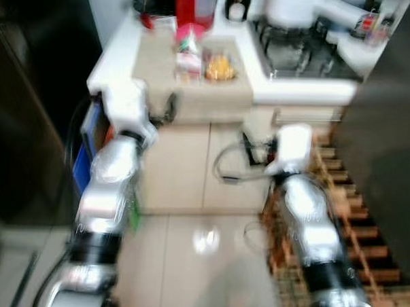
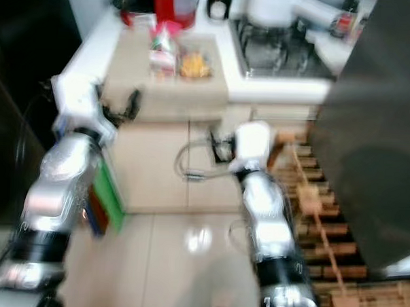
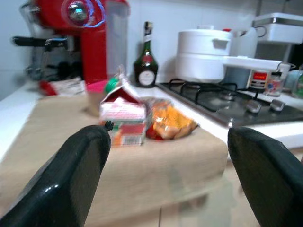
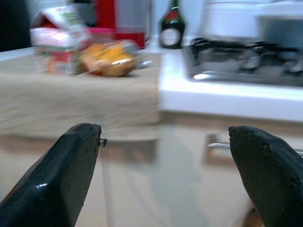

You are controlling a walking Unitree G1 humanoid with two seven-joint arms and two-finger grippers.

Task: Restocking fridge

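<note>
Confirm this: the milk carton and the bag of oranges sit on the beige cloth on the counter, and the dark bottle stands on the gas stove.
Not quite. The dark bottle stands on the counter beside the gas stove, not on it, as the left wrist view shows. The milk carton and bag of oranges do sit on the beige cloth.

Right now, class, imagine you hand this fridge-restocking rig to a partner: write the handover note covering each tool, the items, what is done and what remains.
Left tool: open, empty, raised toward the counter's front edge.
Right tool: open, empty, lower, in front of the cabinet.
The small red-and-white gable-top carton and the clear bag of orange food sit side by side on the beige cloth mat, left of the gas hob.
Done: nothing picked up.
Left: grasp both, carry them to the fridge.
</note>
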